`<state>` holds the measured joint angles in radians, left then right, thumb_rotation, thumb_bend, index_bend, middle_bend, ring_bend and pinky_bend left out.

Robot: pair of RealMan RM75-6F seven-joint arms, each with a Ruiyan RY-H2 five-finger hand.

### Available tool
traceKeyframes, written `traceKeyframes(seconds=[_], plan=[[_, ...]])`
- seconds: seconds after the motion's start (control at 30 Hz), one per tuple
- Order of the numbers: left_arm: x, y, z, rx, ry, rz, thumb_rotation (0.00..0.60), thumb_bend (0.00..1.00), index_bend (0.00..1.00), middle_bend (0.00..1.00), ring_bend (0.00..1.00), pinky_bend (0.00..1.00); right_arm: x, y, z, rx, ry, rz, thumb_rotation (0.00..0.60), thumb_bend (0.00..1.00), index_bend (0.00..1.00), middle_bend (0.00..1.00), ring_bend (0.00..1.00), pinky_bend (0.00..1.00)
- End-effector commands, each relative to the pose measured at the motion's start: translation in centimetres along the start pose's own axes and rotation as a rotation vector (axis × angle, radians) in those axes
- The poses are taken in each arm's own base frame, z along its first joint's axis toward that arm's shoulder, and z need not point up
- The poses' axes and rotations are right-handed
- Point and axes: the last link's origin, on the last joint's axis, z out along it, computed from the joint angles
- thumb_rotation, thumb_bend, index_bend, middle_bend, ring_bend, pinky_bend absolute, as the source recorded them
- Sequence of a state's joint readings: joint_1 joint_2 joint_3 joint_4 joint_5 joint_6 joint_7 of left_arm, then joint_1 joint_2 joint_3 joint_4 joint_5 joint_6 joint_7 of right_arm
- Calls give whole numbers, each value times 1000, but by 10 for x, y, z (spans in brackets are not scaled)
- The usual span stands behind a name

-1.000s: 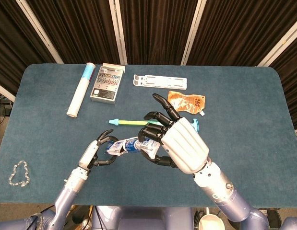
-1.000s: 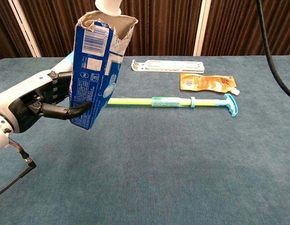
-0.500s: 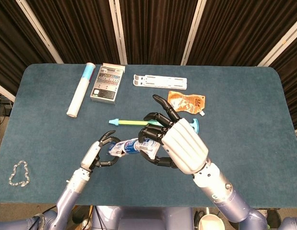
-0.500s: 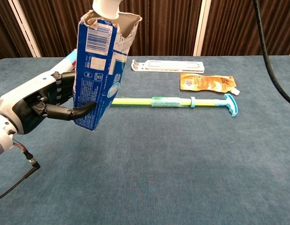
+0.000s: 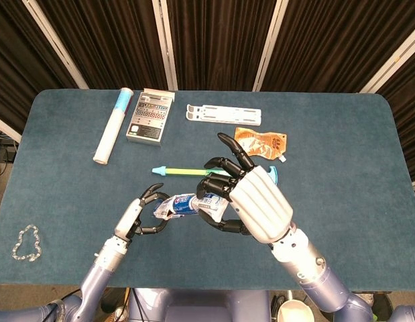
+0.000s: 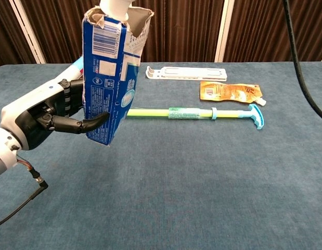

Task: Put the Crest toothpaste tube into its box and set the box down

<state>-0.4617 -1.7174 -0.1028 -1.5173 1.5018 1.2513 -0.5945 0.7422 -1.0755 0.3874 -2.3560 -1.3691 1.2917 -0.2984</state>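
We see our left hand [image 6: 41,117] gripping the blue box [image 6: 106,78] upright above the table [image 6: 202,182], while our right hand [image 5: 251,201] holds the toothpaste tube [image 6: 116,6] at its torn top.

Box [image 6: 107,78] up off table [image 5: 341,201], in left hand [image 5: 135,218]. Tube [image 5: 194,202] top pokes from box top, right hand [image 5: 251,201] on it. Long stick [image 5: 187,172] behind hands. Pouch [image 5: 261,142] further back, flat rack [image 5: 224,114] behind pouch. Roll [image 5: 113,125], card [image 5: 151,115] back left. Chain [image 5: 26,243] front left.
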Motion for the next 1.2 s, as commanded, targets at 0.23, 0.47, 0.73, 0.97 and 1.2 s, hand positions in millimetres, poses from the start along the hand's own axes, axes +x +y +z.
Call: traceKeyframes(seconds=[0.23, 0.47, 0.73, 0.97, 1.2], plan=[[-4, -1, 0, 0, -4, -9, 600, 460, 409, 393, 85, 74, 1, 2, -3, -7, 6, 7, 600, 560, 553, 692, 328, 0], [-8, 0, 1, -4, -9, -12, 600, 460, 409, 393, 85, 74, 1, 4, -6, -16, 9, 13, 600, 559, 553, 693, 328, 0], [-7, 2, 2, -9, -6, -8, 600, 460, 410, 393, 85, 74, -1, 5, -7, -25, 2, 14, 600, 560, 553, 692, 328, 0], [-8, 3, 2, -1, -14, -3, 600, 460, 412, 392, 85, 74, -4, 6, -8, -26, -2, 10, 600, 559, 553, 693, 328, 0], [-7, 1, 2, 8, -12, 5, 600, 460, 415, 392, 85, 74, -6, 7, -9, -25, -6, -21, 600, 560, 553, 696, 328, 0]])
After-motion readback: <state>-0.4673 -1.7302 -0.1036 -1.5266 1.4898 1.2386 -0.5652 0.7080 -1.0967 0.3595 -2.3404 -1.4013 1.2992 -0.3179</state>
